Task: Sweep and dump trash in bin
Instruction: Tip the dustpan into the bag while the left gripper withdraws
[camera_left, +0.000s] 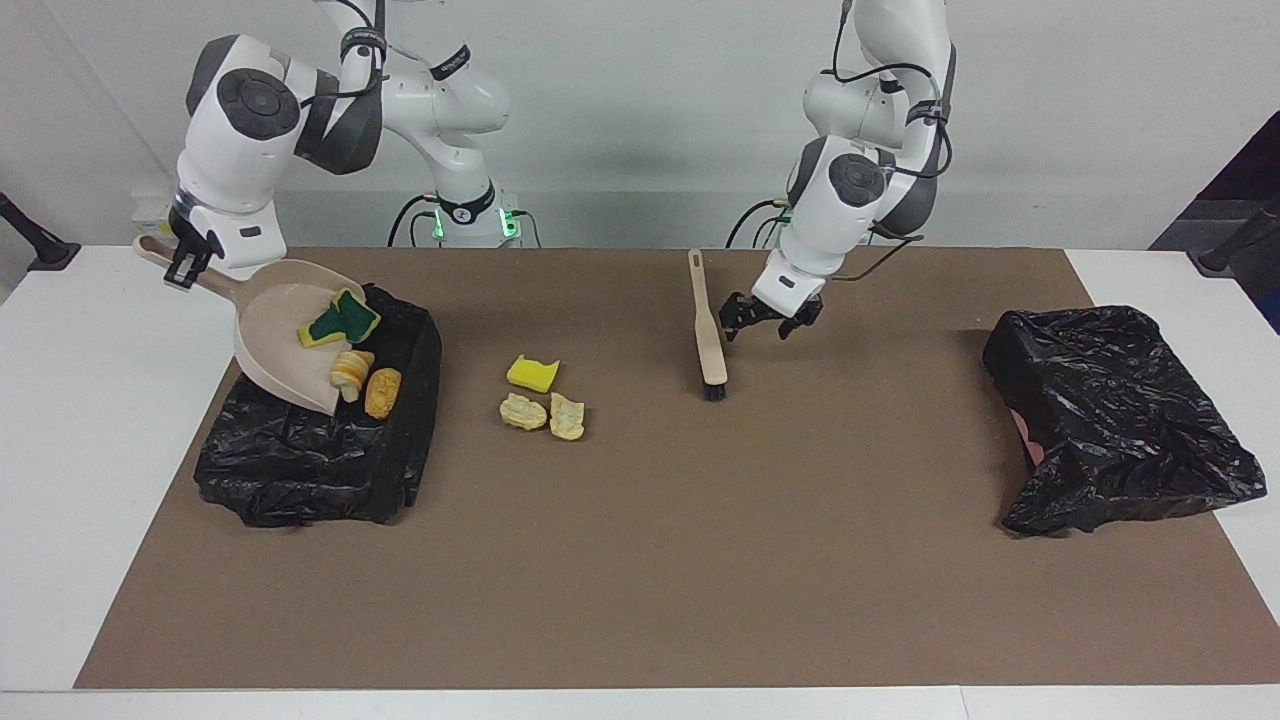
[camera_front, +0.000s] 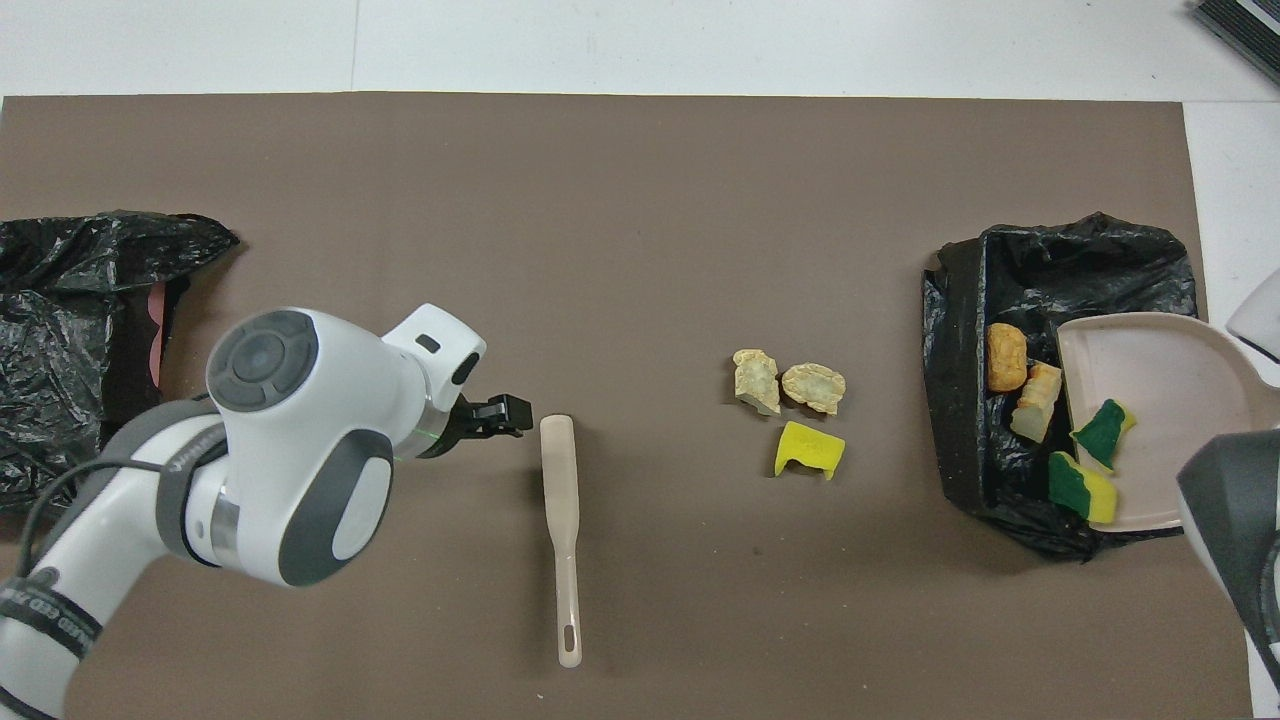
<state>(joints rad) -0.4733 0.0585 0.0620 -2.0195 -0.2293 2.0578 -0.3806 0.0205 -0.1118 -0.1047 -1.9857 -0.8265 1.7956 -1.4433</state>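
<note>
My right gripper (camera_left: 183, 268) is shut on the handle of the beige dustpan (camera_left: 275, 335), which is tipped steeply over the black-lined bin (camera_left: 300, 470) at the right arm's end. Trash is sliding off it. A yellow-green sponge (camera_left: 340, 320) is on the pan, and two bread lumps (camera_left: 383, 392) are dropping into the bin. Three more trash scraps (camera_front: 808, 448) lie on the mat beside the bin. The beige brush (camera_left: 708, 330) lies free on the mat. My left gripper (camera_left: 770, 322) hangs open just beside it, not touching it.
A second black bag-lined bin (camera_left: 1120, 420) sits at the left arm's end of the brown mat (camera_left: 640, 560). White table shows around the mat's edges.
</note>
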